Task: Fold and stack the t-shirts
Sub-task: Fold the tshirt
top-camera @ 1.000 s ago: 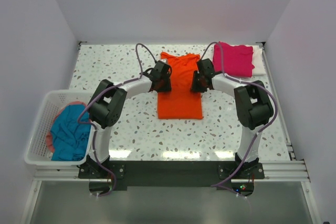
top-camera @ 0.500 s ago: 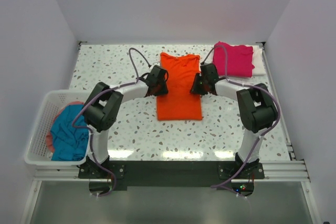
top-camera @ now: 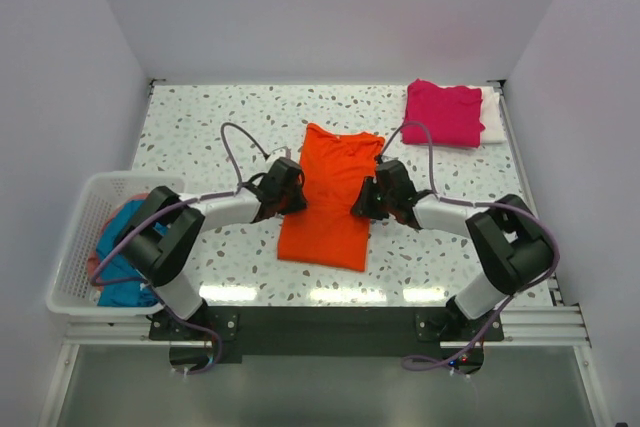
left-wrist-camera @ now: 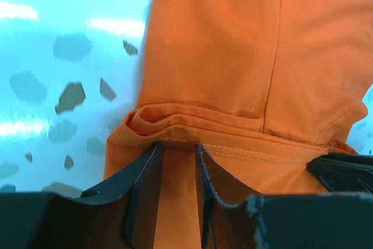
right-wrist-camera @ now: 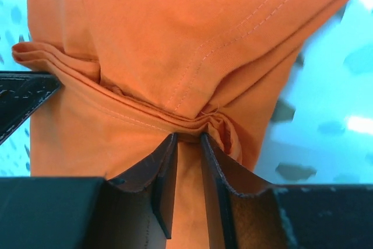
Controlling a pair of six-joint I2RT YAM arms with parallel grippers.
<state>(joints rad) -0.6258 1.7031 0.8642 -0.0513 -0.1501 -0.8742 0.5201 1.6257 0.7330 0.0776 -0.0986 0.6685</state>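
Note:
The orange t-shirt (top-camera: pixel 330 187) lies flat in the middle of the table, folded narrow and slightly slanted, collar end away from me. My left gripper (top-camera: pixel 296 197) is shut on a bunched fold at its left edge; the left wrist view shows the cloth (left-wrist-camera: pixel 221 56) pinched between the fingers of that gripper (left-wrist-camera: pixel 178 144). My right gripper (top-camera: pixel 361 204) is shut on the right edge, with gathered orange cloth (right-wrist-camera: pixel 175 27) held in that gripper (right-wrist-camera: pixel 187 137). A folded magenta t-shirt (top-camera: pixel 443 112) rests on a white t-shirt (top-camera: pixel 493 114) at the back right. A teal t-shirt (top-camera: pixel 108 245) lies in the basket.
A white slatted basket (top-camera: pixel 70 237) stands at the table's left front edge, partly behind my left arm. The speckled table (top-camera: pixel 200 137) is walled on three sides. A strip of bare table separates the orange shirt from the back-right stack.
Both grippers have pulled back toward the near edge, dragging the orange shirt with them. The shirt now lies nearer the front and slants a little.

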